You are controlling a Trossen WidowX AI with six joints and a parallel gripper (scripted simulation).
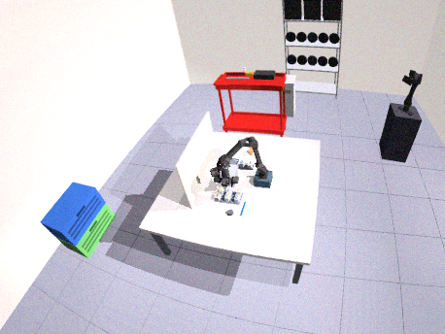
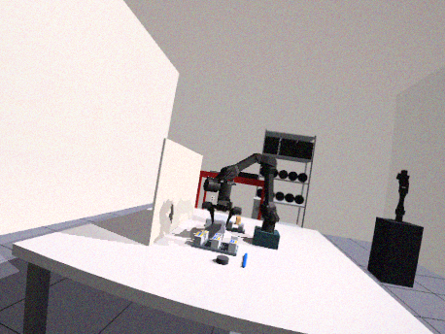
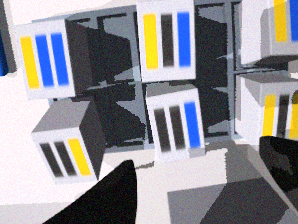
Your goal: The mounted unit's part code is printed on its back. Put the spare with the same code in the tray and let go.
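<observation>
Several pale spares with coloured stripes sit in a grey rack (image 3: 230, 60) (image 2: 215, 250). In the wrist view, one spare (image 3: 177, 125) bears black, black, blue; another spare (image 3: 47, 62) yellow, blue, blue; another spare (image 3: 166, 42) yellow, black, blue; a corner spare (image 3: 65, 155) black, black, yellow. A spare at the right edge (image 3: 280, 107) shows yellow, black, yellow. My gripper (image 3: 197, 157) (image 1: 228, 183) (image 2: 222, 222) is open and empty above the table, beside the rack; the black-black-blue spare appears between its fingertips. The mounted unit (image 1: 233, 171) is mostly hidden by the arm; its code is unreadable. I cannot clearly identify the tray.
A white upright panel (image 1: 190, 167) (image 2: 176, 194) stands left of the arm. A dark puck (image 1: 229, 213) (image 2: 222, 259) and a blue pen (image 1: 243, 209) (image 2: 245, 260) lie in front of the rack. Another holder with parts (image 1: 246, 165) and a small orange object (image 1: 251, 150) are behind.
</observation>
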